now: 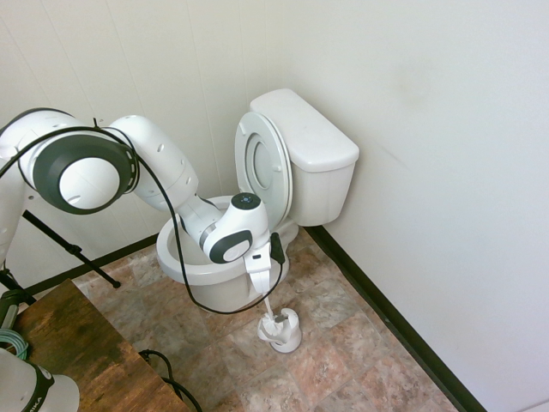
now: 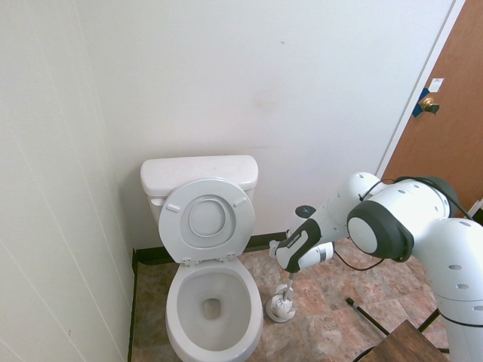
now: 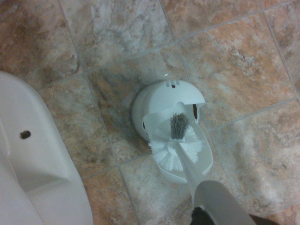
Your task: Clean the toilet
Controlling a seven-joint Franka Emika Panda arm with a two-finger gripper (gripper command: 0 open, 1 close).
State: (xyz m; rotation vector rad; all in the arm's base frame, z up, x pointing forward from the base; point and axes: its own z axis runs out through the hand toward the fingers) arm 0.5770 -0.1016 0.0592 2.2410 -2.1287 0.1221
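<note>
First exterior view: the toilet [image 1: 257, 215] sits in the corner, lid up. The gripper [image 1: 264, 287], just beside its bowl, is clenched on a toilet brush [image 1: 273, 313] over the brush holder [image 1: 283, 330].

Second exterior view: same toilet [image 2: 207, 302], holder [image 2: 281, 308] right beside the bowl.

Wrist view: bristles [image 3: 176, 150] sit in the holder's open mouth, toilet base [image 3: 33, 164] nearby.

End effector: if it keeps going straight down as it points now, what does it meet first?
Probably the white brush holder on the floor: the end effector, shut on the toilet brush, hangs right above it.
</note>
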